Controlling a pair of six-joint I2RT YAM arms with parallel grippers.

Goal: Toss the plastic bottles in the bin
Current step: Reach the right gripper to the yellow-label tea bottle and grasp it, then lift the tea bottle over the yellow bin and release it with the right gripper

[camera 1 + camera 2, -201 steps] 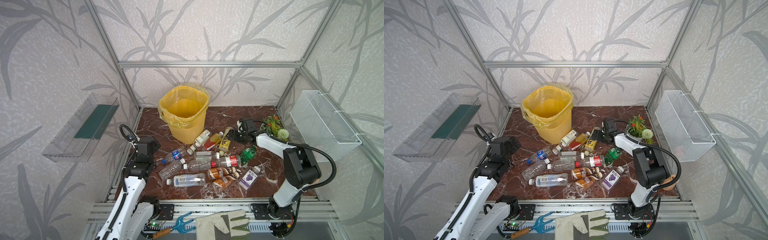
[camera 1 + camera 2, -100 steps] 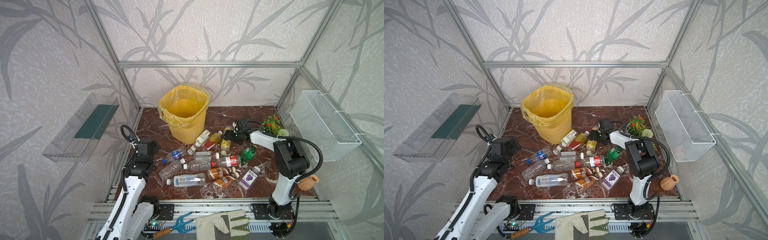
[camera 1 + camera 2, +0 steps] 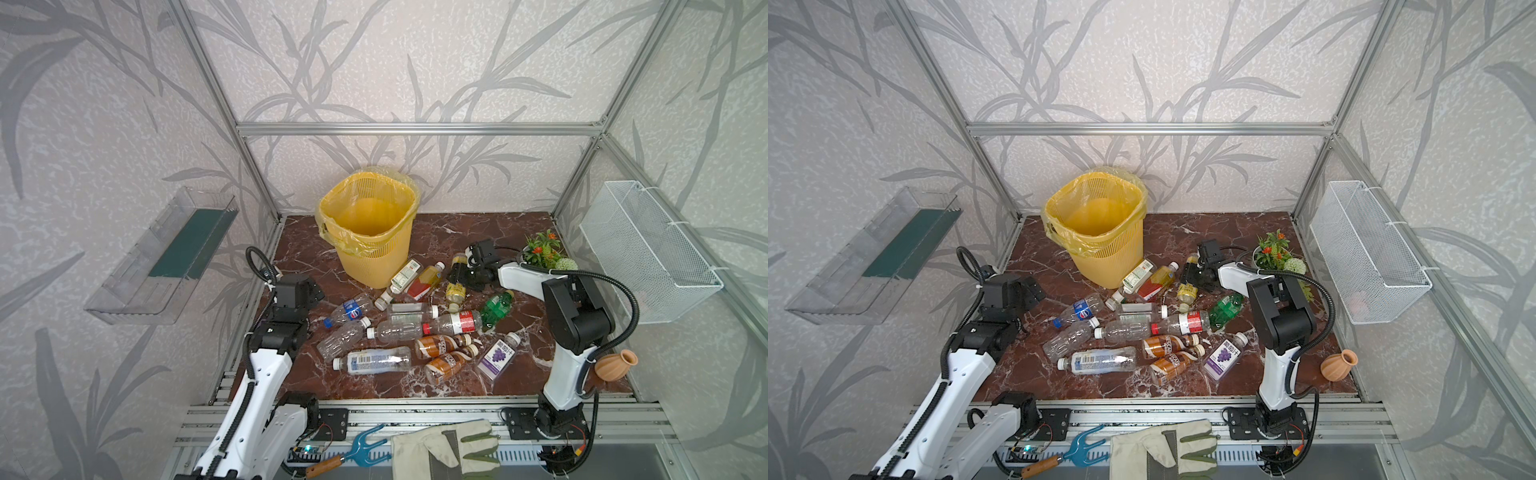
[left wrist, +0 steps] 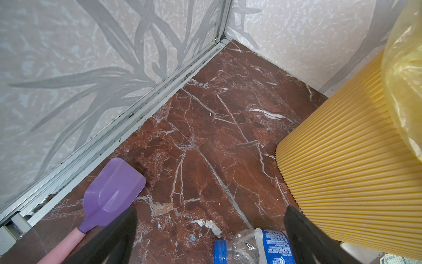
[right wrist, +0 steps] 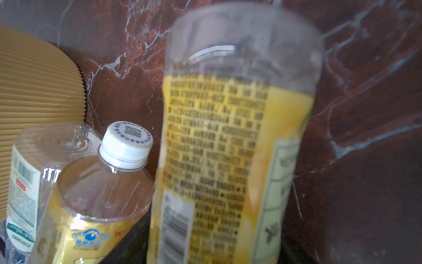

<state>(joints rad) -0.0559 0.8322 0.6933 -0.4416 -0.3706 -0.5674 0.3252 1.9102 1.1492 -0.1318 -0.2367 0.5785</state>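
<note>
Several plastic bottles lie in a heap on the marble floor in front of the yellow bin. My right gripper is low at the heap's far edge. It is shut on a yellow-labelled bottle, with its dark fingers pressed against both sides. Beside that one lie a white-capped bottle and the bin's ribbed wall. My left gripper stands open and empty. It hovers over a blue-capped bottle next to the bin.
A purple spatula lies by the left wall rail. A potted plant and a terracotta vase stand on the right. A wire basket and a clear tray hang on the walls. A glove and a garden fork lie on the front rail.
My right gripper has slid left onto the yellow-labelled bottle and its jaws have narrowed around it. The right arm's elbow swung back, uncovering the vase. The left arm has not moved.
</note>
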